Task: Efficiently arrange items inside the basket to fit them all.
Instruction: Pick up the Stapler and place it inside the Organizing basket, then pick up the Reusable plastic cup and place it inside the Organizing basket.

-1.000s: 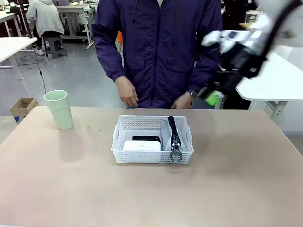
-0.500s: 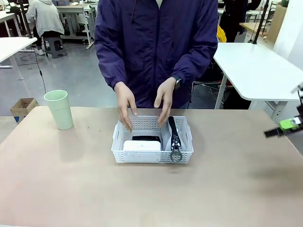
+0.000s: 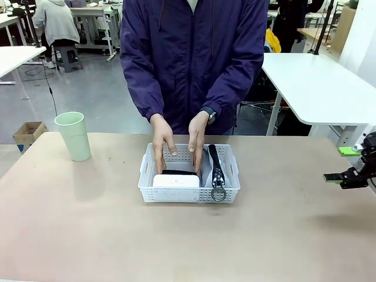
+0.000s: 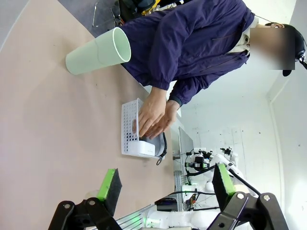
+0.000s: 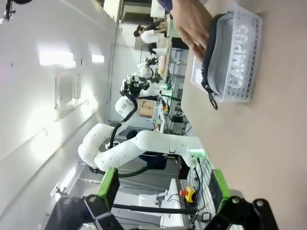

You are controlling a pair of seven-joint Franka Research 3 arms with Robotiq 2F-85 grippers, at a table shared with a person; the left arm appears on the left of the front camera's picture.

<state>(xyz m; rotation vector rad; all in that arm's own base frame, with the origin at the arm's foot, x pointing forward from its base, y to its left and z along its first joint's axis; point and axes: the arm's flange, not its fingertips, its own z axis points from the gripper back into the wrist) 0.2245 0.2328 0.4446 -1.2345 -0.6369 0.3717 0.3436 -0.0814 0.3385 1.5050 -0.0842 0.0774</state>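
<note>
The white basket (image 3: 176, 194) sits mid-table. It holds a white flat box (image 3: 175, 181) at the front, a black stapler (image 3: 178, 172) behind it, and a grey zip pouch (image 3: 207, 169) standing on edge at the right. Both of the person's hands (image 3: 164, 148) reach into the basket over the stapler. The pale green cup (image 3: 74, 136) stands upright at the far left. My right gripper (image 3: 344, 165) hovers open and empty at the table's right edge. In the left wrist view my left gripper (image 4: 165, 184) is open and empty, far from the basket (image 4: 126, 125) and the cup (image 4: 98, 51).
The right wrist view shows the basket (image 5: 245, 57) with the pouch (image 5: 218, 67) and a hand (image 5: 192, 21) over it. White tables stand behind at the right (image 3: 317, 82) and the left. A cardboard box (image 3: 28, 133) sits on the floor.
My right arm swung from high at the upper right down and out to the table's right edge. The person's hands came forward from the table edge into the basket.
</note>
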